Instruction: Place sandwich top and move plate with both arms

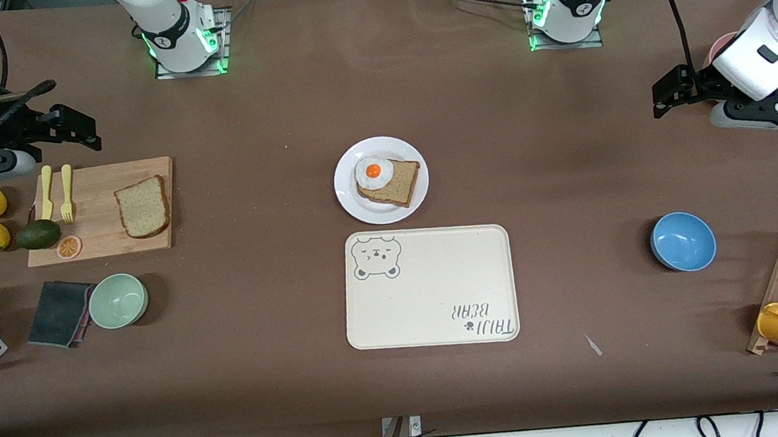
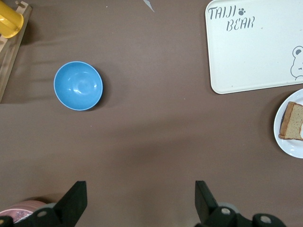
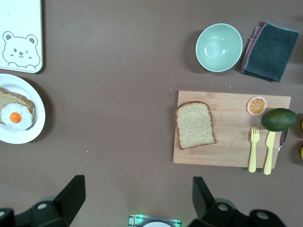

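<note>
A: Risks first, from the front view: the top lies on the board, well away from the plate, so the right gripper, now above bare table near the board's end, has a long carry. A shallow pinch on thin bread could let it slip on the way, or it could land skewed on the egg slice.

B: And the left gripper?

A: It waits over bare table at its own end, with the blue bowl and plate both well off. Lifting the plate unevenly with two arms could tip it.

B: Left wrist view?

A: Fingers spread wide, nothing between them; bowl ahead, tray and plate edge off to one side.

B: Right wrist view?

A: Fingers also wide apart and empty. The top sits ahead, toward one finger's side; plate toward the other.
</note>
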You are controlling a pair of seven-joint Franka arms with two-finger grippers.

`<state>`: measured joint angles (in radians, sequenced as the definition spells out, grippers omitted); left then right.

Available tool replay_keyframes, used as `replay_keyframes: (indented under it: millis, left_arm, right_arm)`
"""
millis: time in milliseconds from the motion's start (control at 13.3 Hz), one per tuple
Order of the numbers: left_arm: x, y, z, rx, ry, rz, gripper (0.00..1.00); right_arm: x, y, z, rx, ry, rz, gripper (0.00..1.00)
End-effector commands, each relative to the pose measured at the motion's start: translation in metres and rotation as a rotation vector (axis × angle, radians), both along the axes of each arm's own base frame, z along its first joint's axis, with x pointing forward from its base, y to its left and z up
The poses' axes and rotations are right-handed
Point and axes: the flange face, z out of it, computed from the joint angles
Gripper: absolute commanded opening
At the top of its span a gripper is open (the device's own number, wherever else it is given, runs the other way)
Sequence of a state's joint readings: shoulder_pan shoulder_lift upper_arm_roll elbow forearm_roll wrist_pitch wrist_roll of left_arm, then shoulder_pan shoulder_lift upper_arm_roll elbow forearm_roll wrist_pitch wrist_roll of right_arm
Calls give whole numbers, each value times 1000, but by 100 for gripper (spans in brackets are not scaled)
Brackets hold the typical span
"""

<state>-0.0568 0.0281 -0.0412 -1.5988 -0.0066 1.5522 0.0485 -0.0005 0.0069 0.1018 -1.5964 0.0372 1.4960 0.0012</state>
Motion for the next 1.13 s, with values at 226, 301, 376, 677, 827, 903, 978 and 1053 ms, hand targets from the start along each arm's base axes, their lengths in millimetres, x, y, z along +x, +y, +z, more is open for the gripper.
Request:
replay_keyframes:
  millis: [226, 301, 376, 677, 827, 903, 978, 1053]
  left_arm:
    - [0, 2, 1, -18, -7, -9, 100]
    - [0, 2, 2, -18, -9, -10, 100]
    - [0, 2, 1, -18, -7, -10, 100]
    - [0, 2, 1, -18, -7, -9, 100]
    - [0, 2, 1, -18, -7, -9, 100]
    - [0, 2, 1, -18, -7, -9, 100]
    - [0, 2, 1, -18, -7, -9, 100]
    - [0, 2, 1, -18, -7, -9, 100]
  right_arm:
    - [-1, 1, 5, 3, 5, 5, 100]
    - [0, 1, 5, 2, 5, 6, 100]
    - [0, 1, 5, 1, 5, 0, 100]
    - [-1, 1, 5, -1, 6, -6, 100]
    - [0, 1, 3, -3, 6, -4, 100]
    - [0, 1, 3, -3, 6, -4, 100]
    - [0, 1, 2, -3, 6, -4, 100]
    - [0, 0, 1, -3, 8, -7, 100]
